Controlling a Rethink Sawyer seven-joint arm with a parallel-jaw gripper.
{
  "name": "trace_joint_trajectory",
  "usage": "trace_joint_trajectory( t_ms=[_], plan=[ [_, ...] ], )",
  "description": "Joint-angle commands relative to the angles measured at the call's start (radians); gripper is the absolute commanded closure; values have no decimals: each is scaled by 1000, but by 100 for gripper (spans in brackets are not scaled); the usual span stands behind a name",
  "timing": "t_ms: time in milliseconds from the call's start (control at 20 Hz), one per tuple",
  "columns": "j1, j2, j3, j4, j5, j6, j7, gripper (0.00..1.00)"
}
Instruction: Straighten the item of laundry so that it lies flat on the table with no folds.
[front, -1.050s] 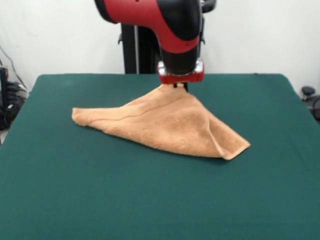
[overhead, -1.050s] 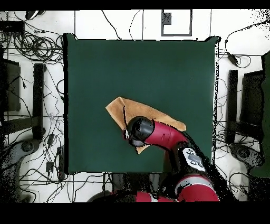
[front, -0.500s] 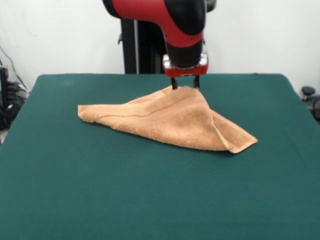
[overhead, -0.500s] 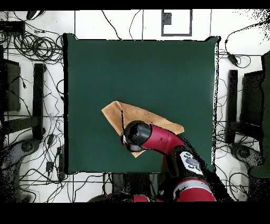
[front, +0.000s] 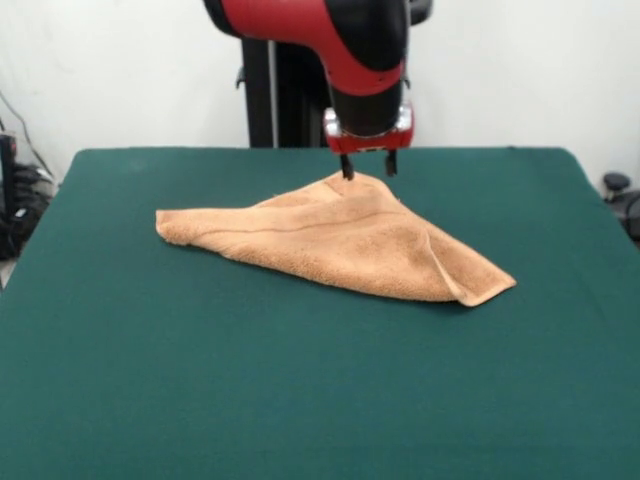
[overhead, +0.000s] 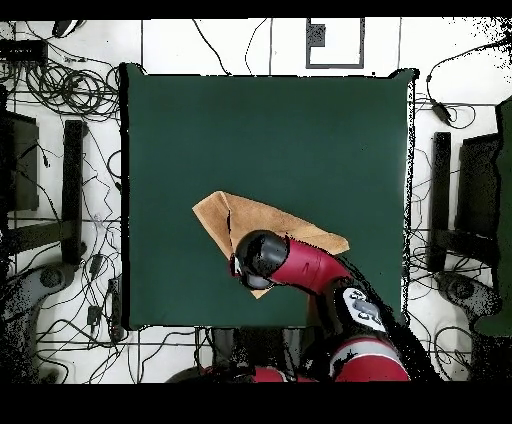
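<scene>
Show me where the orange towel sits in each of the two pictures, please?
Front view: the towel lies around the middle of the green table, peaked under the red arm.
Overhead view: the towel lies low and centre, partly hidden by the arm.
Shared landmark: the gripper at its peak.

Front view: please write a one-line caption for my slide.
Open gripper poised just above the far peak of a folded peach towel on the green table.

towel (front: 340, 240): peach-orange terry cloth, nubbly, matt
counter (front: 300, 390): dark green felt-like cloth, matt, even
arm (front: 340, 40): red and black shell, smooth, glossy
</scene>
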Motion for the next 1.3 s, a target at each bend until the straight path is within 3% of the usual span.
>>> trace_joint_trajectory(
  t_ms=[50, 200, 550, 1300],
  plan=[
    [3, 15, -1, -92, 6, 134, 166, 0],
    [0, 18, -27, -180, -9, 189, 157, 0],
    [10, 99, -62, -362, -59, 123, 138, 0],
    [19, 122, -72, -333, -29, 45, 194, 0]
  ],
)
